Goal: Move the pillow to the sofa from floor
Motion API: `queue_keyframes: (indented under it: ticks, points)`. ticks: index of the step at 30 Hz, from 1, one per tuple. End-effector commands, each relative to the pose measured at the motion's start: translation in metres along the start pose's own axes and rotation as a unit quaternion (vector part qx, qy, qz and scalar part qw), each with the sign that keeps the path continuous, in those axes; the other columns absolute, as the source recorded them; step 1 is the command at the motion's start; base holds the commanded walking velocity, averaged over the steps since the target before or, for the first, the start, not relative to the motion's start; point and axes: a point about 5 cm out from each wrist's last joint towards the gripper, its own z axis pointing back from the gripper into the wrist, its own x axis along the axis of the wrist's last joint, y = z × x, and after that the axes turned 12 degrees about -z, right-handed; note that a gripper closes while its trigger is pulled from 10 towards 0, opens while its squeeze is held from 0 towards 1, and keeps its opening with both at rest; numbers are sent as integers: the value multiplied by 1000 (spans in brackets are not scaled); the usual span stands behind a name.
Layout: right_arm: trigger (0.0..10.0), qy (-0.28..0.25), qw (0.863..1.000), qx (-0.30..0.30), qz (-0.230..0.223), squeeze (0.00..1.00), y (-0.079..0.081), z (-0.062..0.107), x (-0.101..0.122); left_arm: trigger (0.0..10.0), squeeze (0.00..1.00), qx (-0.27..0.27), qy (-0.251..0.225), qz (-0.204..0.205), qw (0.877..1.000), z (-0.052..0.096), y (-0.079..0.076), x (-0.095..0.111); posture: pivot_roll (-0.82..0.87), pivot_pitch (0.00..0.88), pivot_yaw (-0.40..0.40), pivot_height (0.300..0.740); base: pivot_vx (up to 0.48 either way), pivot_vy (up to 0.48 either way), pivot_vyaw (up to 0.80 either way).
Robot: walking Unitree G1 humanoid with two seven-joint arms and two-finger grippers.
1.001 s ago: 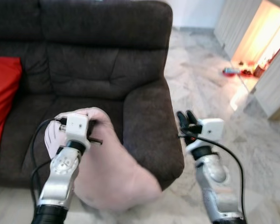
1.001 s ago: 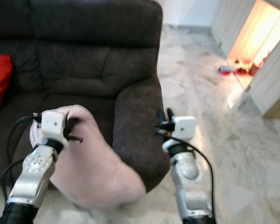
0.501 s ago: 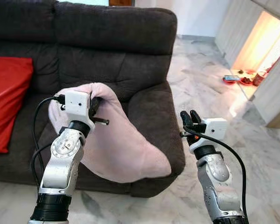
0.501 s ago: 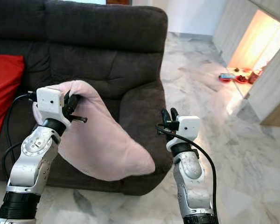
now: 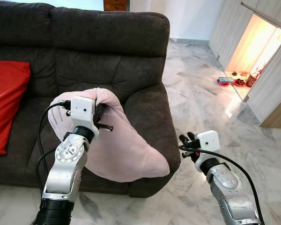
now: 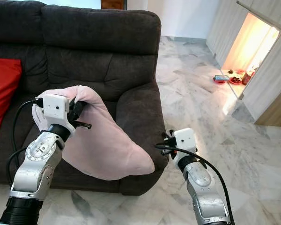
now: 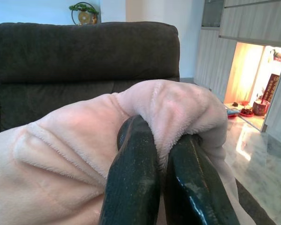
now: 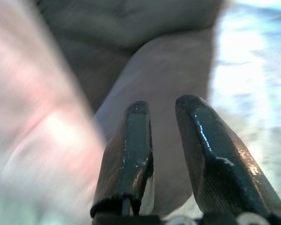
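Observation:
A soft pink pillow [image 5: 124, 150] hangs in front of the dark sofa [image 5: 107, 42], over its right seat and against the inside of the right armrest [image 5: 152, 112]. My left gripper [image 5: 99, 115] is shut on the pillow's top edge; in the left wrist view the black fingers [image 7: 131, 173] pinch a fold of pink fabric [image 7: 173, 108]. My right gripper [image 5: 186, 139] hovers low beside the armrest's outer front, above the floor. Its two fingers [image 8: 131, 150] stand close together with nothing between them.
A red cushion [image 5: 7, 103] leans on the sofa's left seat. Marble floor [image 5: 201, 93] stretches to the right of the sofa. At the far right is a lit recess with small bowls [image 5: 232, 80] on the floor, flanked by wooden cabinet fronts [image 5: 271, 89].
The view has risen and pulled back. The left gripper has lifted the pillow slightly higher in front of the seat. The right gripper has dropped lower beside the armrest.

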Motion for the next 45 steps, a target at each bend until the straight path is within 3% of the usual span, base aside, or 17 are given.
queue_keyframes:
  ticks: [1,9,10,11,12,18,21,22,23,24,33,34,35,44,45]
  points:
    - [10000,39,999,36,0,0,6,3,-12,10000,0,-7,-34,-2,999,-2,-2,16,7,0,-80,740,0,0,0]
    - [10000,61,998,21,-16,0,5,4,-25,10000,0,-12,-34,0,999,-3,-4,16,9,0,-82,740,0,0,0]
    - [10000,63,997,31,-28,310,8,3,-27,10000,0,-15,-34,0,999,-3,-5,16,7,0,-82,740,0,0,0]
    - [10000,63,997,31,-28,310,8,3,-27,10000,0,-15,-34,0,999,-3,-5,16,7,0,-82,740,0,0,0]
    - [10000,64,997,33,-30,1000,10,2,-28,10000,0,-17,-34,0,999,-4,-6,16,8,0,-81,740,0,0,0]
    - [10000,78,992,56,-80,1000,17,-2,-45,10000,0,-24,-36,4,999,-7,-8,16,16,0,-86,740,0,0,0]
    - [10000,93,990,67,-81,1000,18,-2,-55,10000,0,-29,-37,6,999,-9,-10,16,16,0,-85,740,0,0,0]
    - [10000,98,989,78,-82,863,20,-2,-58,10000,0,-30,-37,6,999,-10,-11,16,18,0,-85,740,0,0,0]
    - [10000,98,989,78,-82,863,20,-2,-58,10000,0,-30,-37,6,999,-10,-11,16,18,0,-85,740,0,0,0]
    - [10000,100,988,89,-83,0,21,-2,-60,10000,0,-32,-37,7,999,-10,-12,16,18,0,-85,740,0,0,0]
    - [10000,73,986,99,-113,0,21,-6,-60,10000,0,-39,-41,11,998,-12,-16,18,18,0,-83,740,0,0,0]
    - [10000,68,985,99,-122,537,20,-7,-61,10000,0,-41,-43,10,998,-12,-16,18,20,0,-83,740,0,0,0]
    - [10000,61,986,101,-118,1000,19,-8,-60,10000,0,-41,-43,11,998,-13,-16,18,20,0,-83,740,0,0,0]
    - [10000,65,987,115,-89,1000,14,-9,-66,10000,0,-48,-46,12,998,-13,-20,19,23,0,-84,740,0,0,0]
    - [10000,68,987,115,-87,467,13,-9,-68,10000,0,-48,-47,12,998,-13,-20,20,25,0,-87,740,0,0,0]
